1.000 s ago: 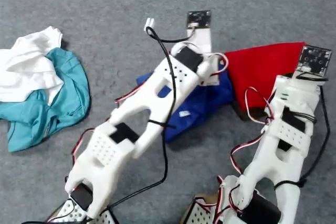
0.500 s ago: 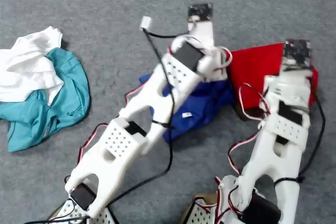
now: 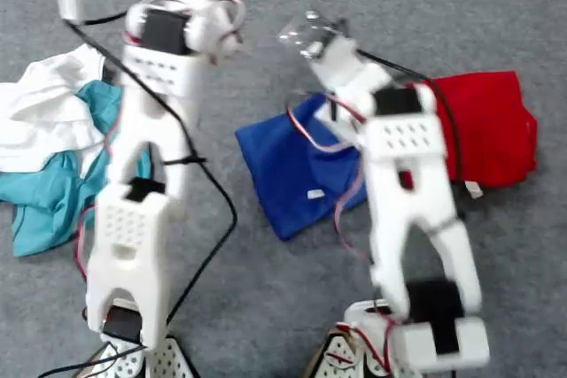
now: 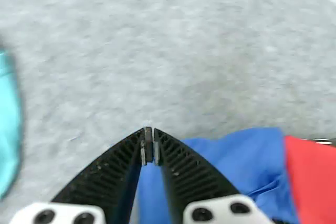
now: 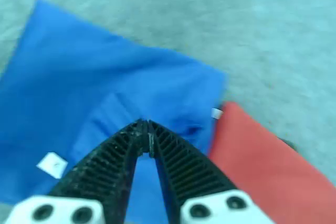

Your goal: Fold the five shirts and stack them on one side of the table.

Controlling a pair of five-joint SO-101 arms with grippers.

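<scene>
From where I stand, the folded blue shirt (image 3: 288, 170) lies flat near the middle of the grey table (image 3: 496, 33), and the folded red shirt (image 3: 492, 126) sits at its 3 o'clock. In the right wrist view the two touch. Over at the table's 9 o'clock edge there's a loose heap, with a white shirt (image 3: 44, 108) crumpled on top of a teal shirt (image 3: 53, 196).

The right arm stands over the seam between blue and red and hides part of both. The right gripper (image 5: 143, 129) hangs above the blue cloth, its jaws pressed together with nothing between them. The left arm stretches toward 11 o'clock, covering the teal shirt's right edge. The left gripper (image 4: 148, 139) is clenched and empty over bare table. A black cable (image 3: 217, 196) from that arm loops across the cloth-free grey.

A small white tag (image 3: 313, 194) lies on the blue shirt, and another tag (image 3: 472, 189) lies at the red shirt's 6 o'clock edge. Any print on either is too small to read.
</scene>
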